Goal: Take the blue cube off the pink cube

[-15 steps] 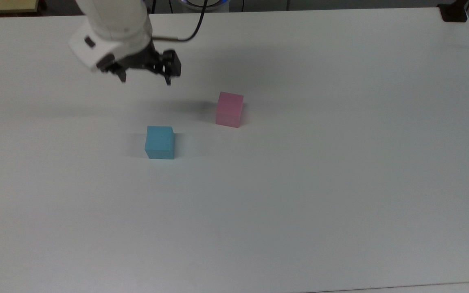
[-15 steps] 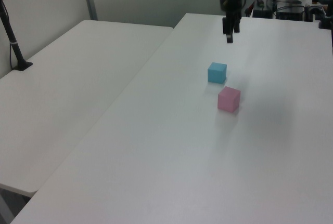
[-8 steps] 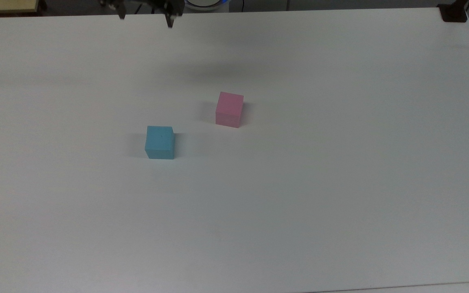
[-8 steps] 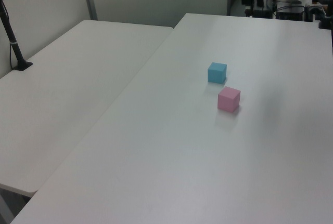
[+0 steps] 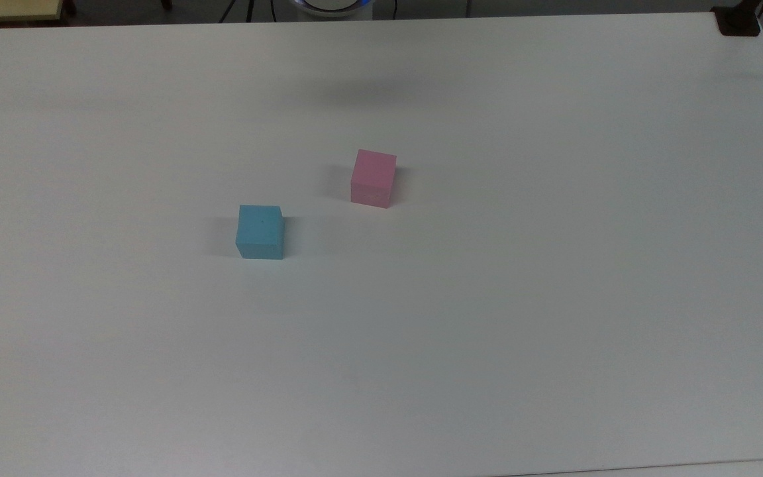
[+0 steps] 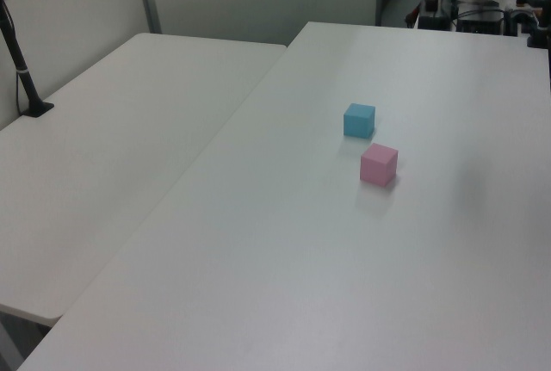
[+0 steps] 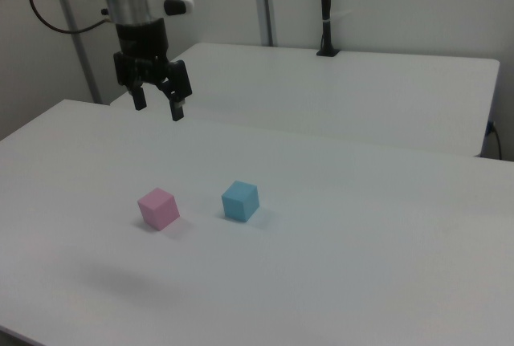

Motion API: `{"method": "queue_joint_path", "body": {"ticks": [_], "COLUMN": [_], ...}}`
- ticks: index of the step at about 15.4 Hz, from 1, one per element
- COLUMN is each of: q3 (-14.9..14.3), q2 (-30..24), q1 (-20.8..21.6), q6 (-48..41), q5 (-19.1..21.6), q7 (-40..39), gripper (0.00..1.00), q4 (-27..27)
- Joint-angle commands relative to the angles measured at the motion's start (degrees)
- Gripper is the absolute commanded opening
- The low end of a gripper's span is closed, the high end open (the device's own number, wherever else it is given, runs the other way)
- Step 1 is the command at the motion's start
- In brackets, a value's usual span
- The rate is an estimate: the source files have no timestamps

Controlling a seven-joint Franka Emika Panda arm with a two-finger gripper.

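Since a second ago the arm has lifted up and away from the table: in the top view it hung over the far left part of the surface, and now it has left that view altogether, while both cubes sit exactly where they were. In the right view the gripper (image 7: pixel 157 103) hangs high above the far side of the table, fingers spread apart and pointing down, with nothing between them.

Below and nearer, the blue cube (image 7: pixel 240 201) rests flat on the white table (image 7: pixel 361 266), to the right view's right of the pink cube (image 7: pixel 157 207). The two stand near each other but apart, with bare table between them. The top view agrees: the blue cube (image 5: pixel 260 231) lies nearer and to the top view's left, the pink cube (image 5: pixel 373 177) farther and to the top view's right. So the blue cube is already off the pink one, and the task looks finished.

The blue cube looks light and rigid, with matte, plain faces that should give the pads decent friction and little chance of slipping. If it had to be taken again, the best hold would be on two opposite side faces, around mid-height, coming straight down so it is not nudged across the smooth top.
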Motion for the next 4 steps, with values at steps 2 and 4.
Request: {"method": "queue_joint_path", "body": {"ticks": [2, 4], "q3": [-1.3, -1.3], "q2": [-0.2, -0.3], "q1": [1.2, 1.2], "q6": [5.2, 4.4], "q5": [-0.9, -0.8], "q7": [-3.5, -4.0], "gripper": [1.00, 1.00], "q4": [-1.6, -1.4]}}
